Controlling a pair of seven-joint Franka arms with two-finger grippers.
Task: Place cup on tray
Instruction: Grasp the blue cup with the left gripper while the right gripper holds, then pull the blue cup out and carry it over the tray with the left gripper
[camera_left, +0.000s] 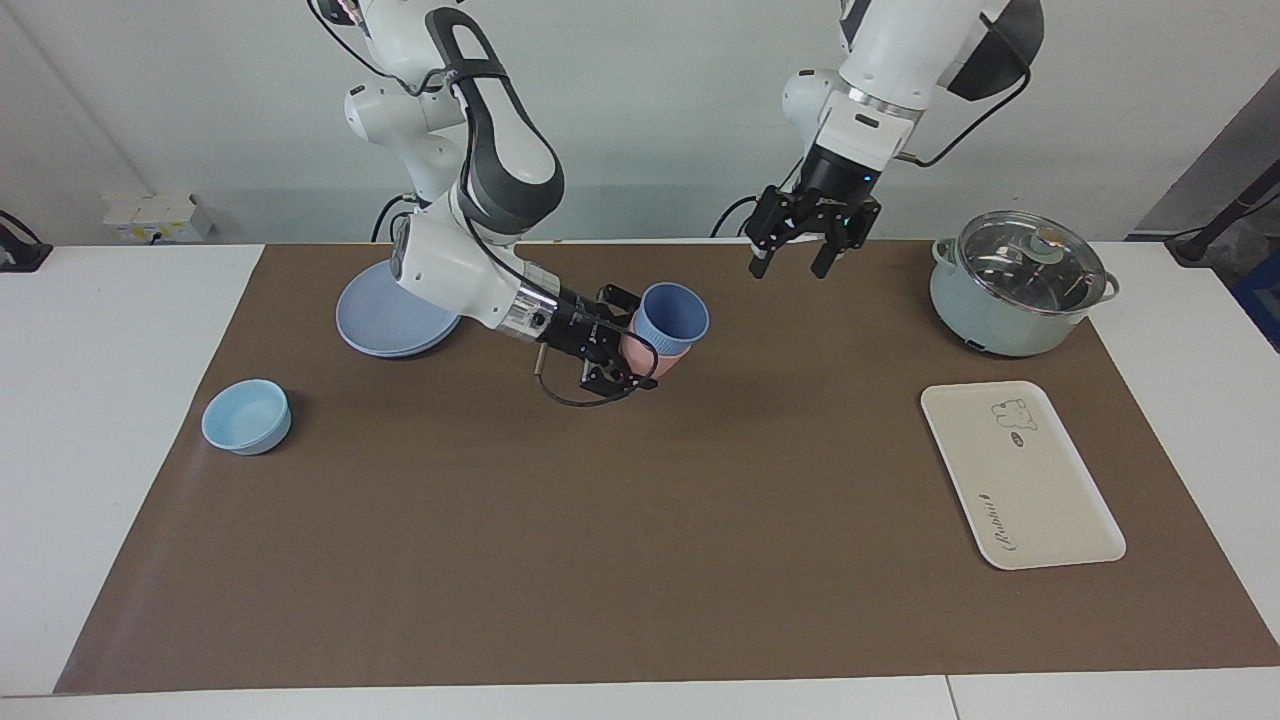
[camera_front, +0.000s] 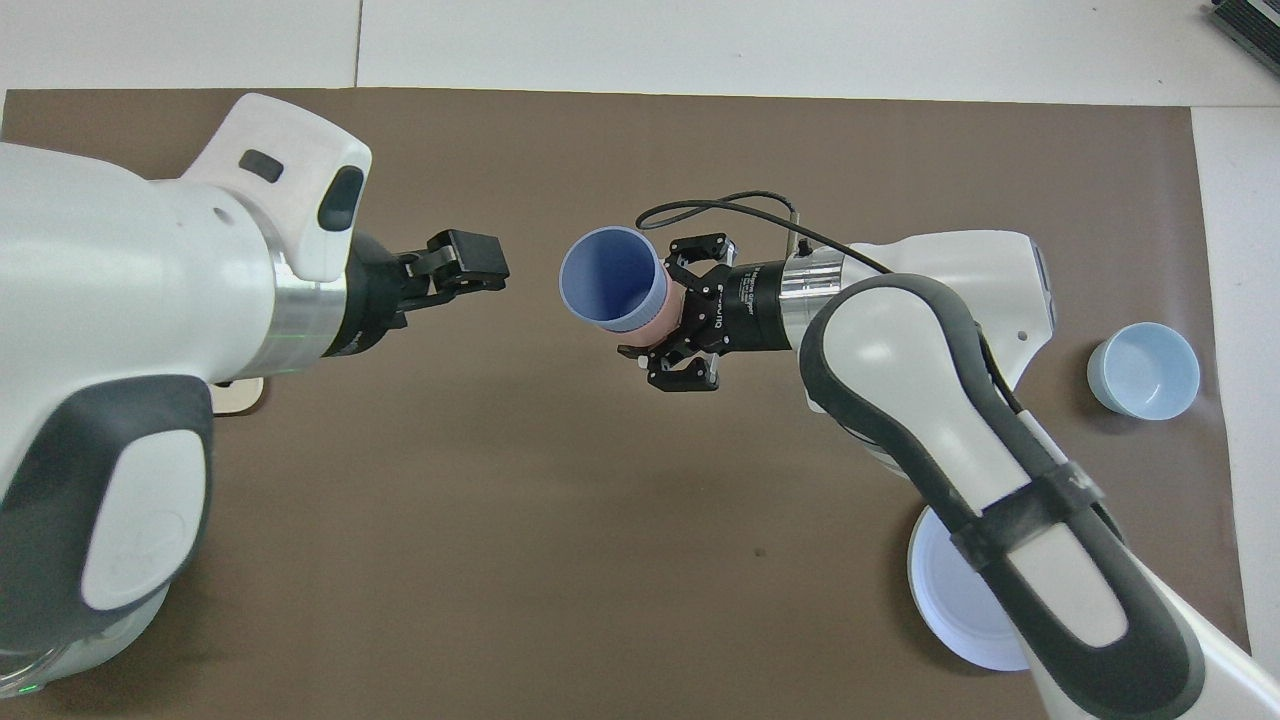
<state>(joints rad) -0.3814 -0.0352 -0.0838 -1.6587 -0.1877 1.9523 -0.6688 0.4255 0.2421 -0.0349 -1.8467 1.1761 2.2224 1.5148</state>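
Note:
The periwinkle-blue cup (camera_left: 672, 318) sits nested in a pink tumbler (camera_left: 642, 358). The pair is tilted on its side above the brown mat, with the cup's mouth (camera_front: 612, 280) pointing toward the left arm's end. My right gripper (camera_left: 622, 350) is shut on the pink tumbler (camera_front: 668, 318) and holds both in the air. My left gripper (camera_left: 793, 262) hangs open and empty over the mat beside the cup's mouth, a short gap away. The cream tray (camera_left: 1020, 475) lies flat at the left arm's end. In the overhead view only its corner (camera_front: 238, 394) shows under the left arm.
A pale-green pot with a glass lid (camera_left: 1020, 295) stands nearer to the robots than the tray. A round blue plate (camera_left: 385, 320) lies under the right arm. A shallow light-blue bowl (camera_left: 247, 416) sits at the right arm's end, and also shows in the overhead view (camera_front: 1145, 370).

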